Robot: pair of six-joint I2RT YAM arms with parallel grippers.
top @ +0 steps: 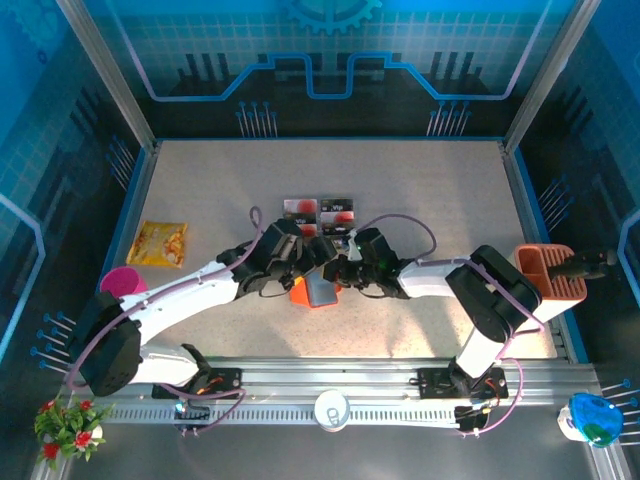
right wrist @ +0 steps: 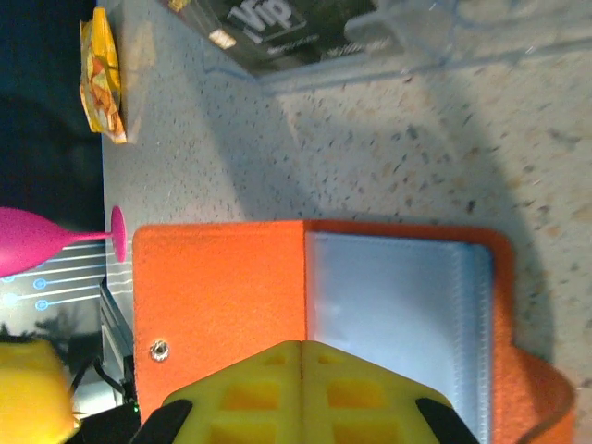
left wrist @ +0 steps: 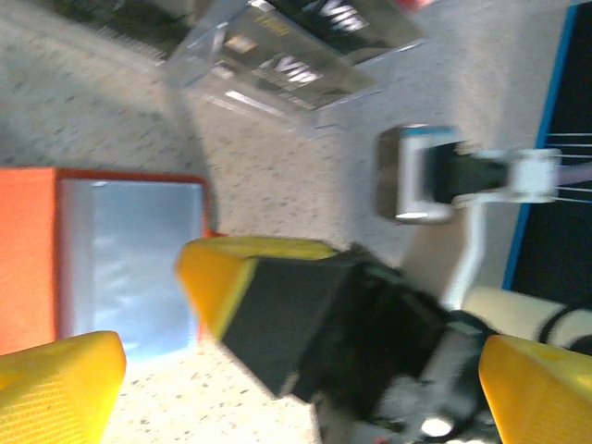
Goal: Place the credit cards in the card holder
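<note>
A: Where's the wallet (top: pixel 314 291)?
B: Open on the worktop (top: pixel 200 180), near the cards (top: pixel 318 212).
A: Fingers?
B: Left fingers (left wrist: pixel 55 384) spread wide; right fingers (right wrist: pixel 264 398) pinching the wallet's orange edge.

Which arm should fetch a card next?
Probably left: the left gripper is open and empty, with the credit cards just beyond it; the right gripper is shut on the card holder's edge.
</note>
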